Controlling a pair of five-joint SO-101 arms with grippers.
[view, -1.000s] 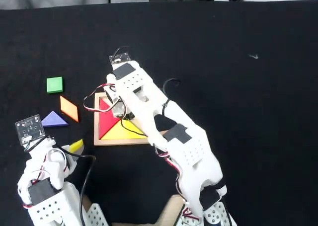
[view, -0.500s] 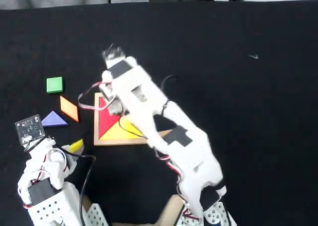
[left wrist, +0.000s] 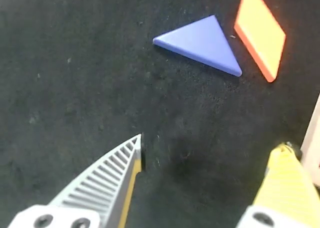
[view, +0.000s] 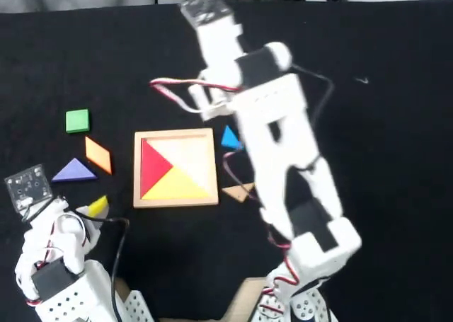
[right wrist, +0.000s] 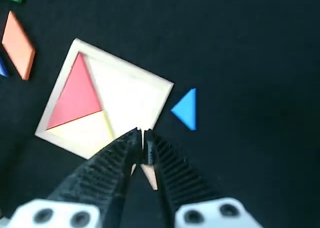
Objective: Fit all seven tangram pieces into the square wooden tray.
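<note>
Fingers point(right wrist: 117, 155) of the right gripper point(right wrist: 141, 134) are pressed together with nothing between them, high over the tan triangle point(view: 238, 192) lying on the counter point(view: 382, 166) just off the tray's point(view: 175, 133) near right corner. We judge the step in hand to be picking the next piece: we would spread the fingers before descending, close on two flat edges, and lower squarely so the thin piece does not skid. The blue triangle point(right wrist: 186, 109) lies just beside the right rim. The tray is square, pale wood, with a raised rim; the red triangle point(view: 154, 168) and yellow triangle point(view: 177, 187) fill its left and near parts. The left gripper point(left wrist: 212, 143) stands wide open, with the purple triangle point(left wrist: 202, 45) and orange parallelogram point(left wrist: 260, 32) just ahead and the green square point(view: 78, 120) beyond.
</note>
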